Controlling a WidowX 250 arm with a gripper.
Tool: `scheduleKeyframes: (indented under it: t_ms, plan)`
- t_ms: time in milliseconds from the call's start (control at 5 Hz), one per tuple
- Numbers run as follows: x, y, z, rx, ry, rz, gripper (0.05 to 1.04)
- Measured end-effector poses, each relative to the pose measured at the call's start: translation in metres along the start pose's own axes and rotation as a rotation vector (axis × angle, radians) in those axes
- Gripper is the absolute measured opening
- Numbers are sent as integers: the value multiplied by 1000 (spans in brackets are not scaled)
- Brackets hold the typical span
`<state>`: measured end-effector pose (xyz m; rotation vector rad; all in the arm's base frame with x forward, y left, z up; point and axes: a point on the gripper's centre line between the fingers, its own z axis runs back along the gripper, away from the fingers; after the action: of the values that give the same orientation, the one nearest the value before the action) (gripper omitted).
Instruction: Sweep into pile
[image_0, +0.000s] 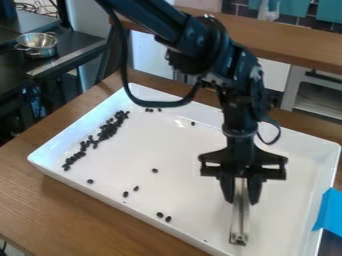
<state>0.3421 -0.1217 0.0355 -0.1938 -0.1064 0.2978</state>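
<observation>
Evidently, the hand (241, 198) is clamped on the metal tool (238, 227), which is held at about 4 o'clock in the tray (128, 210), its free end pointed towards 6. Most of the beans (107, 131) are strung in a loose band at 9 to 10 o'clock; strays are scattered at 11, 12, 8 and 7, with one nearer the middle. Since the tool looks narrow and is gripped by one end, it could be twisted under drag, and beans might be let past its tip. If it were carried too high, strays would be skimmed over. The pair at 7 could be pinned against the near wall, and the band could be broken up by a stroke pushed too far.
</observation>
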Motion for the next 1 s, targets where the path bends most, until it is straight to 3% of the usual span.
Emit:
scheduleKeyframes:
  t_ms: [200, 1000]
  plan:
    - [-1, 1, -6, 7, -42, -31, 364]
    - [7, 90, 7, 28, -13, -127, 364]
